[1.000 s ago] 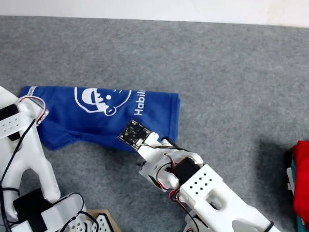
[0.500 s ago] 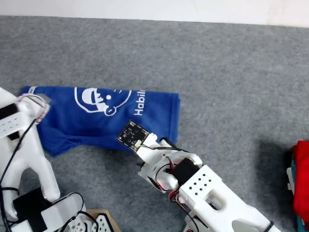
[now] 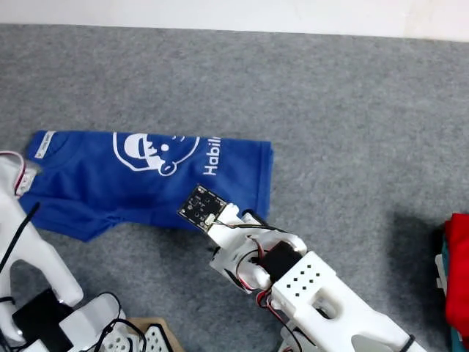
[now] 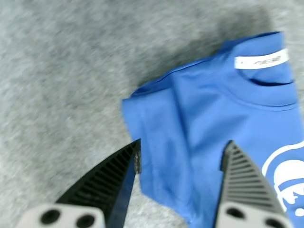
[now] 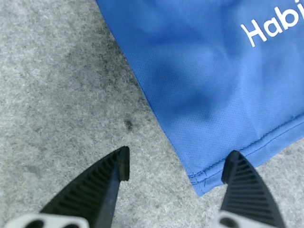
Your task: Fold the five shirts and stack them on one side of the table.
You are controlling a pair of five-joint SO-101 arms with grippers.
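My left claw (image 4: pixel 183 147) is open above the blue shirt (image 3: pixel 146 183) sleeve, left of frame; right claw (image 5: pixel 178 154) open too, over the hem corner.

Your table (image 3: pixel 352 110) is covered in grey, felt-like fabric under soft, even light. Along the top of the frame you have a pale white strip (image 3: pixel 293 15). At the bottom left, a tan board corner (image 3: pixel 170 336) shows.

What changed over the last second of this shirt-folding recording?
The left gripper drew back toward the near edge, off the collar end of the blue fabric shirt, uncovering its white neck label; the sleeve shifted slightly. The right gripper, open by the hem, stayed put.
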